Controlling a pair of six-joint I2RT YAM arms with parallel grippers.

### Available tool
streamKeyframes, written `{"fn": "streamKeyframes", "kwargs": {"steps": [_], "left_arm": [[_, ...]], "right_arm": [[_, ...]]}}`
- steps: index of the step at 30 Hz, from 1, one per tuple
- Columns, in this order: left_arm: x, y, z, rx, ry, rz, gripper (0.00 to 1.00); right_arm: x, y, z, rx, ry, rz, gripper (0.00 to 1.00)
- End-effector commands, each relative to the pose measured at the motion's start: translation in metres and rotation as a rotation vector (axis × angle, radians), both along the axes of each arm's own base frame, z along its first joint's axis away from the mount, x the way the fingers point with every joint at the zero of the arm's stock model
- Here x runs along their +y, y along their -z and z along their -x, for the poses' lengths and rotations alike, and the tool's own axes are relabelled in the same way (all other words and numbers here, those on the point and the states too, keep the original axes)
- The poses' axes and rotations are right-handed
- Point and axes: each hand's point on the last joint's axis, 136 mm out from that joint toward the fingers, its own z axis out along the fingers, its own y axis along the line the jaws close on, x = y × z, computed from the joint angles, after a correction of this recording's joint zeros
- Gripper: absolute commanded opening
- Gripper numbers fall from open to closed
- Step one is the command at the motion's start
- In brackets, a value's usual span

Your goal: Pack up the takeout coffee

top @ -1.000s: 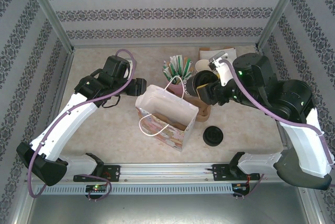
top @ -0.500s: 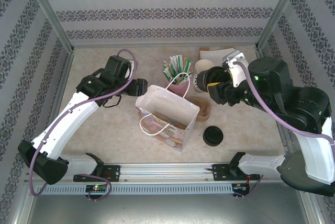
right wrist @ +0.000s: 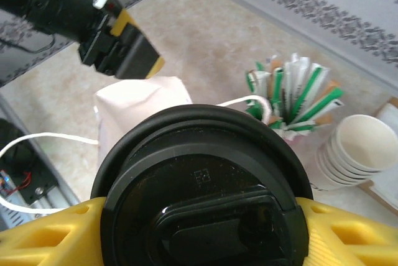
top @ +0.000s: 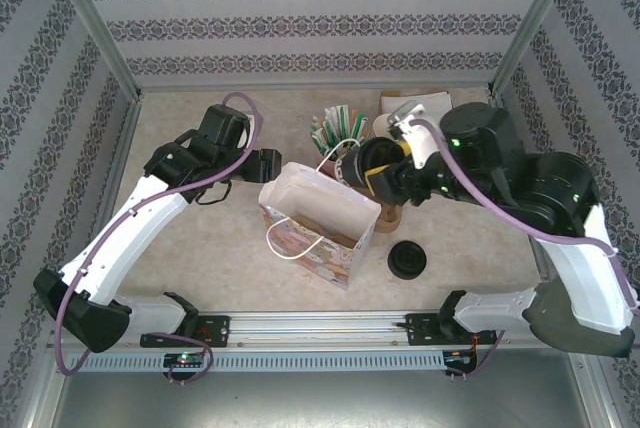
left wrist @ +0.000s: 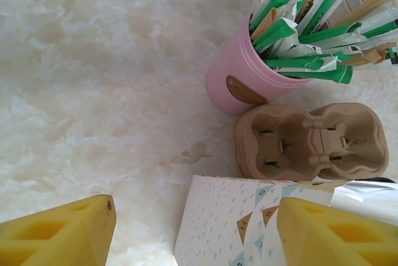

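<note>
R jaws clamped on the takeout coffee (right wrist: pixel 202 197), yellow pads (right wrist: pixel 354 235) pressing either side just under the lid rim; a side grip like that keeps the lid seated & the top free. Cup's off the table (top: pixel 200 238), held in the air by the far-right rim of the paper bag (top: pixel 318 216), approx over the cardboard carrier (left wrist: pixel 311 142), not in the bag yet. Bag stands upright w/ mouth open, so a drop-in from above looks workable. L jaws apart, nothing between them, hanging by the bag's far-left corner, prob. placed to steady it. The loose lid (top: pixel 407 260) lies apart nr the front
</note>
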Motion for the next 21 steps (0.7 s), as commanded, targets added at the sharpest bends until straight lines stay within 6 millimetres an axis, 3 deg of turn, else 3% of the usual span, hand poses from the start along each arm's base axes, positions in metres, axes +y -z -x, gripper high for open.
{"fn": "streamKeyframes", "kwargs": {"steps": [1, 6, 21], "left_arm": [[-0.004, -0.002, 0.005, 0.016, 0.008, 0.006, 0.70], [-0.004, 0.000, 0.006, 0.020, 0.011, 0.006, 0.70], [-0.005, 0.003, 0.008, 0.027, 0.021, 0.006, 0.70]], "right_arm": [[0.020, 0.007, 0.006, 0.022, -0.089, 0.017, 0.66], [0.037, 0.032, 0.005, 0.102, -0.147, 0.098, 0.66], [0.058, 0.118, -0.006, 0.324, -0.243, 0.422, 0.67]]}}
